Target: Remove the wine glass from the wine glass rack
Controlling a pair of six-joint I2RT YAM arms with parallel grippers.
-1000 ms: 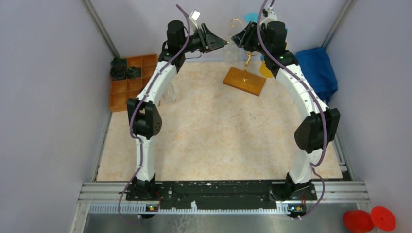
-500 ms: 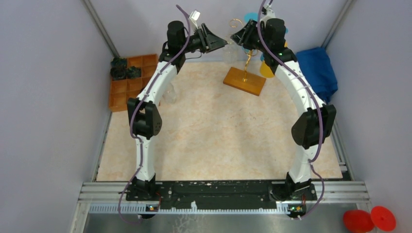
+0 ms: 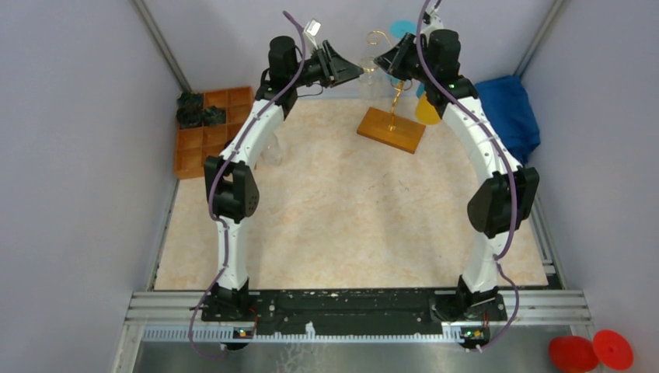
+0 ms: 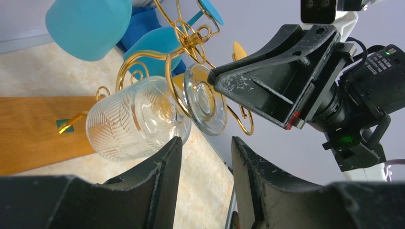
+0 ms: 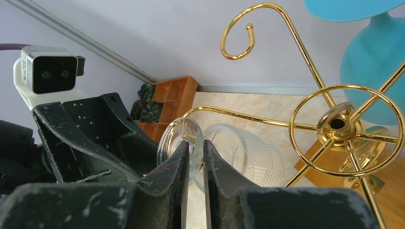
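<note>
The wine glass rack (image 3: 391, 129) stands at the back of the table, its gold wire arms (image 5: 336, 124) spreading from a central ring. A clear cut-pattern wine glass (image 4: 138, 119) hangs nearly on its side from one curled arm (image 4: 191, 38), its round foot (image 4: 205, 100) pointing away from the post. My right gripper (image 5: 196, 143) is shut on that foot (image 5: 176, 138), one finger on each face of the disc. My left gripper (image 4: 205, 140) is open just under the bowl, with nothing between its fingers. Both grippers meet at the glass (image 3: 371, 74) in the top view.
Teal cups (image 4: 88, 26) also hang from the rack, one close to the right of my right gripper (image 5: 372, 62). An orange compartmented tray (image 3: 206, 128) sits back left and a blue cloth (image 3: 509, 113) back right. A clear glass (image 3: 272, 151) stands beside the left arm.
My right gripper has edged slightly right and its fingers have closed onto the foot. The left gripper has hardly moved.
</note>
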